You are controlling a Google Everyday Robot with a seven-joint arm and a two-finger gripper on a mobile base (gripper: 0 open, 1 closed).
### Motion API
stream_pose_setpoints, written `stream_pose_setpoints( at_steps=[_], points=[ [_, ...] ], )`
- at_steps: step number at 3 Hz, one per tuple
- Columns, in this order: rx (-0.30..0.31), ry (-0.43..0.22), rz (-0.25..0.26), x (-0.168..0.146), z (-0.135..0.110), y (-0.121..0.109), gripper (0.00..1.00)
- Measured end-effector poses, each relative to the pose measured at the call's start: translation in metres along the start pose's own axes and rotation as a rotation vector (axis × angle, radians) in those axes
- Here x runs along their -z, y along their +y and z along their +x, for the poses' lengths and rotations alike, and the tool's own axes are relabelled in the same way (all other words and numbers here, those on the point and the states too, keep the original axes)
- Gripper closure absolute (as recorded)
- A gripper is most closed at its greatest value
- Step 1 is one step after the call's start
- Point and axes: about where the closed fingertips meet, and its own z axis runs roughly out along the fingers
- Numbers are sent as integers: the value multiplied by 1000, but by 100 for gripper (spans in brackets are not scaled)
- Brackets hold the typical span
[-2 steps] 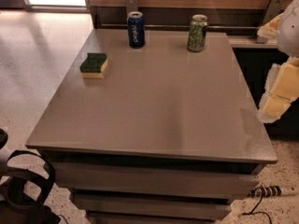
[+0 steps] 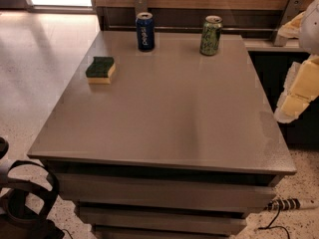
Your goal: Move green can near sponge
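Smooth grey rectangular table [image 2: 174, 123], three things on it.
Nearest, we see the pale blocky gripper [image 2: 293, 99] beside its right edge, open and empty; then one green-topped, yellow-based sponge [image 2: 100, 69] at left; farthest, two upright cans: a blue can [image 2: 145, 31] and the mottled green can [image 2: 211, 35], back right.

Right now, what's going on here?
Nothing is being handled yet. The green can stands upright at the far edge of the table, right of a blue can. The sponge lies apart from both, near the left edge. The gripper hangs beside the table on the right, well short of the green can.
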Motion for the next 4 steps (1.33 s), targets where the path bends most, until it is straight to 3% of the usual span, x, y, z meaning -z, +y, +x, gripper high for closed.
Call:
stream_pose_setpoints(
  at_steps=[1, 3, 4],
  points=[
    [-108, -63, 50, -10, 19, -35, 0],
    [-382, -229, 241, -30, 59, -87, 0],
    [-471, -336, 324, -47, 69, -122, 0]
  ],
)
